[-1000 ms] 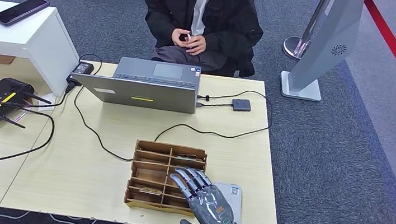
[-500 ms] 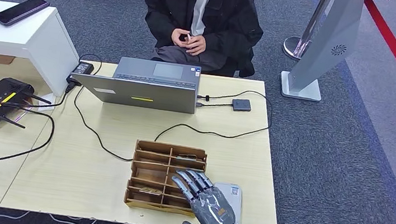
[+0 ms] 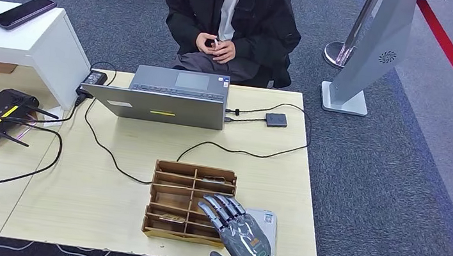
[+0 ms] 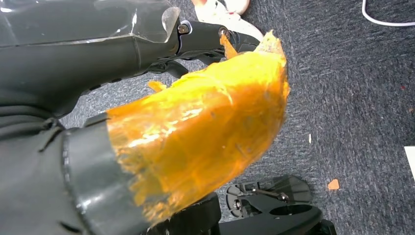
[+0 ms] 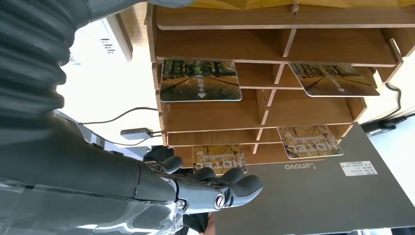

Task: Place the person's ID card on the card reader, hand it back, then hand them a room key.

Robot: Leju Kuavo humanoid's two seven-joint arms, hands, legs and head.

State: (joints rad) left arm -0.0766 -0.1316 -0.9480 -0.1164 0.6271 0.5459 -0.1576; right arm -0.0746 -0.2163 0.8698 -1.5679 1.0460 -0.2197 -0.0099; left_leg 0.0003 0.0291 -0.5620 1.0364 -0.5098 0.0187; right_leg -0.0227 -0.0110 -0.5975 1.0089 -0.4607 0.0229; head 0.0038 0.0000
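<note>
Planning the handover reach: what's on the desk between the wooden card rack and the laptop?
In the head view, only a black cable snakes across bare tabletop between the wooden card rack and the laptop.

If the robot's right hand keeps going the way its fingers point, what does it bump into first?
Most likely the wooden card rack. The right hand hovers at the rack's near right corner, fingers aimed across its compartments toward the laptop. Its height above the rack is unclear, so it might pass over.
</note>
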